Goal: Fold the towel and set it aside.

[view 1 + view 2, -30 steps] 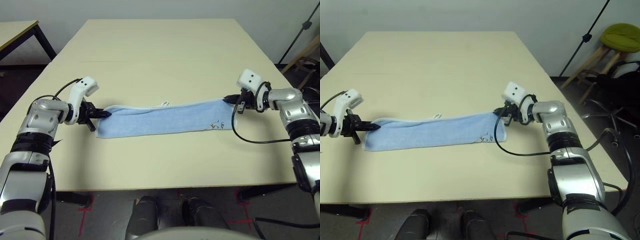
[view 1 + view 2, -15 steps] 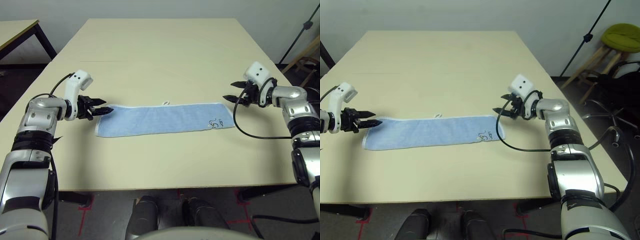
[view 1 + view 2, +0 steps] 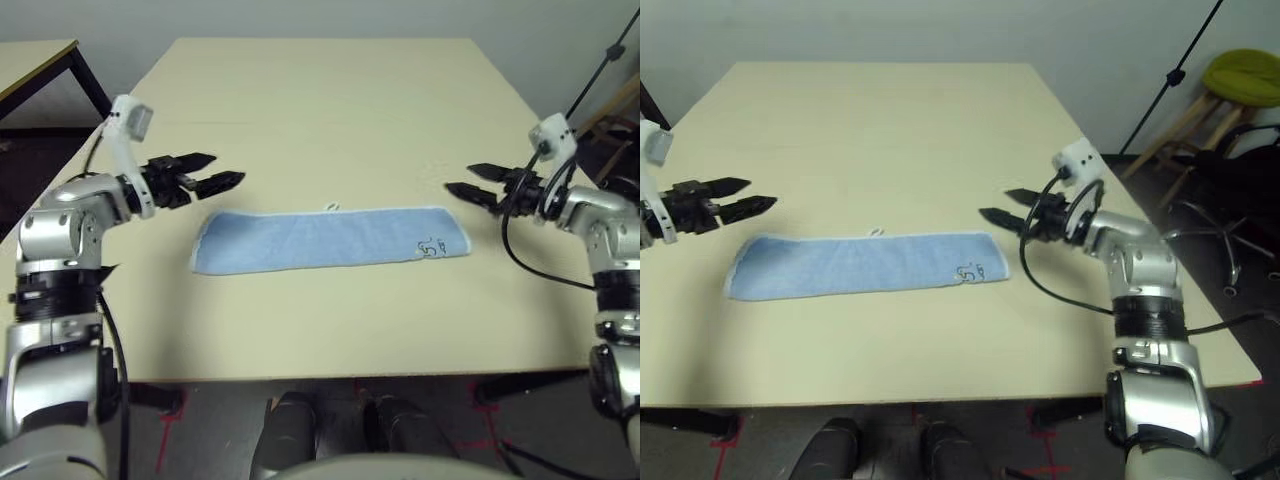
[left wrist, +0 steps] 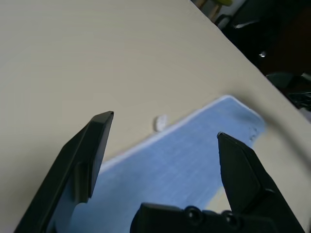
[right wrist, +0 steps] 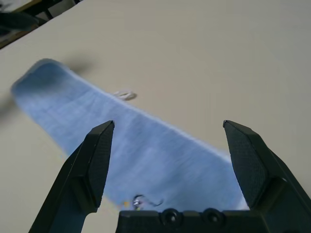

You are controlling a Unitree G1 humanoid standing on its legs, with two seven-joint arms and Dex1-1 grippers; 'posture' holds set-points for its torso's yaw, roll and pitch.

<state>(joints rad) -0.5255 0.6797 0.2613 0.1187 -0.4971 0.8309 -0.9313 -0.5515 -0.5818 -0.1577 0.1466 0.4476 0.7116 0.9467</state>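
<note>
**A:** Looking over both arms, where does the towel [image 3: 330, 238] sit for them?

**B:** It lies flat on the table [image 3: 330, 110] as a long narrow strip, stretched between the two grippers. The left gripper [image 3: 212, 174] hangs just past one short end, slightly above and beyond it. The right gripper [image 3: 472, 183] hangs just off the other short end, the one with the small dark logo [image 3: 433, 246]. Neither touches the cloth.

**B:** Both pairs of black fingers stand spread wide with nothing between them. The wrist views show the blue strip lying below and ahead of each gap.

**A:** How do you expect it to handle?

**B:** My guess is light and limp. It is thin terry cloth, so it will sag and drape from wherever it is pinched, and it will not hold a shape by itself. The nap should give the fingers decent purchase, so slipping is a small worry. Nothing about it is fragile.

**A:** And where to take it?

**B:** By the corners or the stitched white edging at one short end, I would say, where the hem is firmer. A pinch there should carry both layers over toward the opposite end. The little white loop [image 3: 331, 207] on the far long edge is too small to trust.
</note>
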